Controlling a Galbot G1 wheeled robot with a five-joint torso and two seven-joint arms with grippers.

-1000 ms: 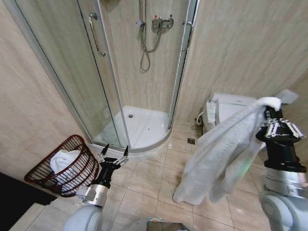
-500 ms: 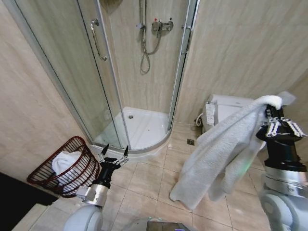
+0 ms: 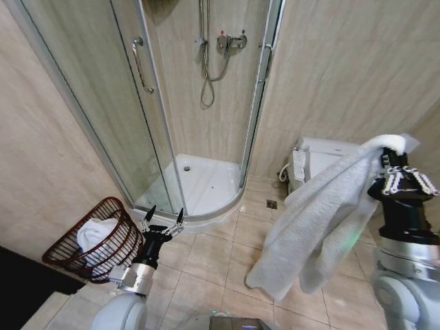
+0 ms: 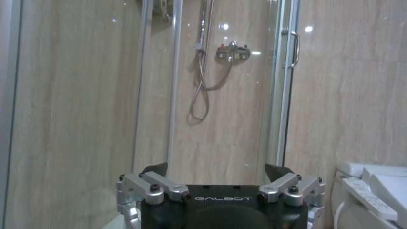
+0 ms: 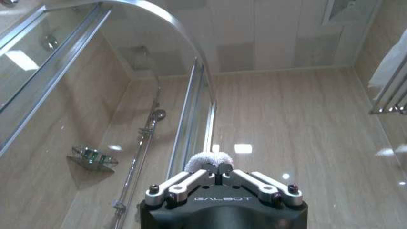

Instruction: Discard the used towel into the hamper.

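The used towel (image 3: 313, 220), pale grey-white, hangs in a long drape from my right gripper (image 3: 390, 158), which is raised at the right and shut on its top corner. In the right wrist view the closed fingers pinch a tuft of the towel (image 5: 207, 159). The hamper (image 3: 72, 249), a dark reddish-brown wire basket, stands tilted on the floor at the left against the wall, with a white towel (image 3: 96, 232) lying inside. Beside the hamper's right rim my left gripper (image 3: 163, 218) is low, open and holding nothing; its spread fingers (image 4: 156, 169) show against the shower wall.
A curved glass shower cubicle (image 3: 206, 180) fills the middle, with a raised white tray. A white toilet (image 3: 323, 152) stands behind the hanging towel. A floor drain (image 3: 272, 203) sits in the tiles. Open tiled floor (image 3: 206, 258) lies between hamper and towel.
The whole picture has slid slightly down, so the camera has turned a little. The towel's lower hem has swung slightly. Both grippers keep their pose.
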